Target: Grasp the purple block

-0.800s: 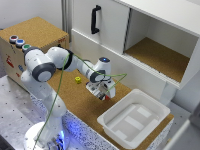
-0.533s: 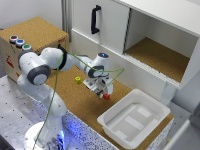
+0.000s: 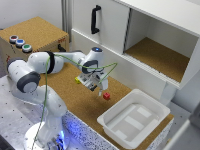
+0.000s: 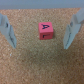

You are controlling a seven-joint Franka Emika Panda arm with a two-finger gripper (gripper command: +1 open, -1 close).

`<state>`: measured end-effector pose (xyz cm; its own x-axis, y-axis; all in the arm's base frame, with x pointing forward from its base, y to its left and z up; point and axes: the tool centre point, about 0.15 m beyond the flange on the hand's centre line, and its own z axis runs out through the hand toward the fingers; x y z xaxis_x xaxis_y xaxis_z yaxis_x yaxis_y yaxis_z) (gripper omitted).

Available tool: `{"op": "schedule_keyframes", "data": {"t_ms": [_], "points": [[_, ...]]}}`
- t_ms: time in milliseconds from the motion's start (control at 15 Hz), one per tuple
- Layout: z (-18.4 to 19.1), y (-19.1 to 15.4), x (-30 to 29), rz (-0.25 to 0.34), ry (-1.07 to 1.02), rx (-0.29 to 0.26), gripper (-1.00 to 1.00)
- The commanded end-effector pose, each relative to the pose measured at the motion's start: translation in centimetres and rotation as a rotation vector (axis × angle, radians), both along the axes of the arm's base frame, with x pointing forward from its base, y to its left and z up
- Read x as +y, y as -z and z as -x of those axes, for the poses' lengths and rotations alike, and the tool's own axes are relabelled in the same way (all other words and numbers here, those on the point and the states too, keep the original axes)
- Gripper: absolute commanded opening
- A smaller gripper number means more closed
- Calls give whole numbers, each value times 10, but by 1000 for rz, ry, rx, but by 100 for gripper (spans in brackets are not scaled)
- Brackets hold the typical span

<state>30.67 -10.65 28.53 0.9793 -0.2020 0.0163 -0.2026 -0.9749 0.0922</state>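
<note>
No purple block shows in either view; it is hidden or out of view. My gripper point(image 3: 95, 86) hangs open well above the cork board, with both fingers pointing down. In the wrist view a pinkish-red block point(image 4: 45, 31) marked with the letter A lies on the cork between the spread fingers point(image 4: 70, 33), touching neither, and the gripper point(image 4: 40, 46) is empty. The exterior view has a red block point(image 3: 106, 95) just to the right of the gripper and a yellow block point(image 3: 77, 79) on its left.
A white tray point(image 3: 150, 102) stands at the exterior view's lower right. Behind the board is a white cabinet point(image 3: 115, 30) with a black handle point(image 3: 94, 19) and an open shelf. A cork box point(image 3: 35, 32) with coloured buttons is at the left.
The arm's elbow has swung toward the exterior view's left and lower. The gripper has opened over nearly the same spot on the cork.
</note>
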Motion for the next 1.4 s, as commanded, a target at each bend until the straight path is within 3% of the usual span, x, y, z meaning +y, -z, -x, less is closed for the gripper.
{"op": "schedule_keyframes", "data": {"t_ms": [0,467,733,1133,1333], "points": [[-16,-3,28,7,-78,-15,100],[-53,6,116,29,-267,-118,100],[-75,33,120,25,-318,-150,100],[-91,49,124,59,-370,-132,100],[-93,58,128,53,-380,-82,100]]}}
